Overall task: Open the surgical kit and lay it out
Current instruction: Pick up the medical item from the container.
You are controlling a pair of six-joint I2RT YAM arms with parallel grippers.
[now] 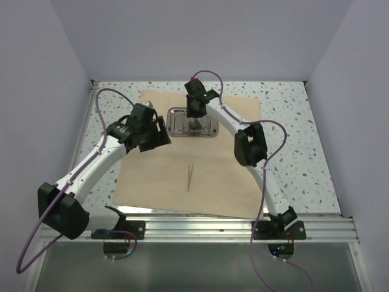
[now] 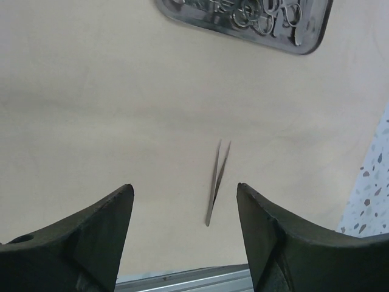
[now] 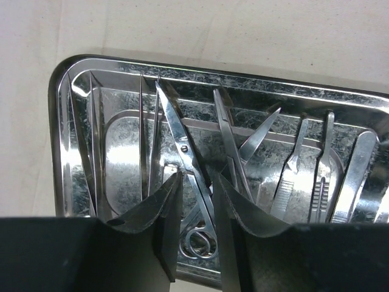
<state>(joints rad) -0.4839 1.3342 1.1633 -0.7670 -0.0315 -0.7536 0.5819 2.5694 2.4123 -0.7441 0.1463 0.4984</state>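
The tan cloth wrap (image 1: 152,182) lies spread flat on the table. The steel tray (image 1: 173,111) sits on its far middle and holds several instruments. One pair of tweezers (image 1: 189,176) lies alone on the cloth centre and also shows in the left wrist view (image 2: 217,182). My right gripper (image 3: 196,176) is down in the tray (image 3: 58,121). Its jaws are narrowly open, one on each side of the shank of ring-handled scissors (image 3: 182,152), not touching it. My left gripper (image 2: 183,187) is open and empty above the cloth (image 2: 91,109), left of the tray (image 2: 304,45).
The speckled table top (image 1: 292,121) shows around the cloth. An aluminium rail (image 1: 200,228) runs along the near edge. Pale walls close in the left, right and back sides. More tweezers lie in the tray's left half and scalpels in its right half.
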